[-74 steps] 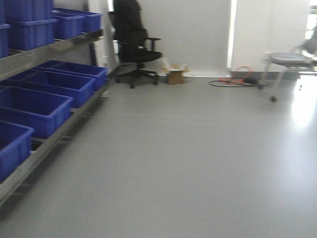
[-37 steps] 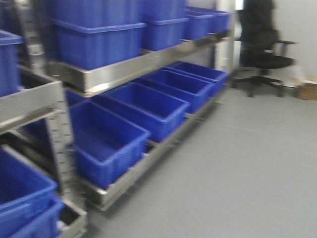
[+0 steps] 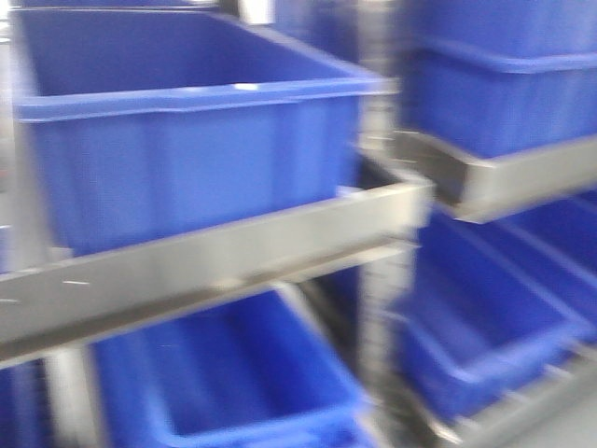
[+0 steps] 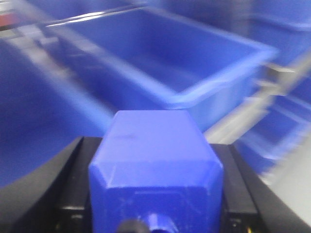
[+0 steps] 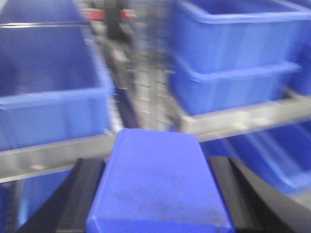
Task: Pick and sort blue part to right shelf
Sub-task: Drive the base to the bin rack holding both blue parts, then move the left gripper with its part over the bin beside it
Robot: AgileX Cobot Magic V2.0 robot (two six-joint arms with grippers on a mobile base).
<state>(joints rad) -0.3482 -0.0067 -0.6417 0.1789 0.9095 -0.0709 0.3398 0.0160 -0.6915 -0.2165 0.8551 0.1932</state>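
Steel shelving (image 3: 233, 243) packed with blue bins (image 3: 187, 140), blurred in every view; room beyond hidden. Left hand (image 4: 154, 160) closed on a blue part (image 4: 155, 179), clamped between black fingers, with an open bin (image 4: 194, 63) just ahead and slightly above. Right hand (image 5: 156, 165) closed likewise on a second blue part (image 5: 158, 194), facing a shelf upright (image 5: 150, 87), bins on either side. Judged mid-carry: picking done, placing not. Next calls for squaring up to the destination bin, reaching over its rim, then opening. Cannot tell which bin is meant.
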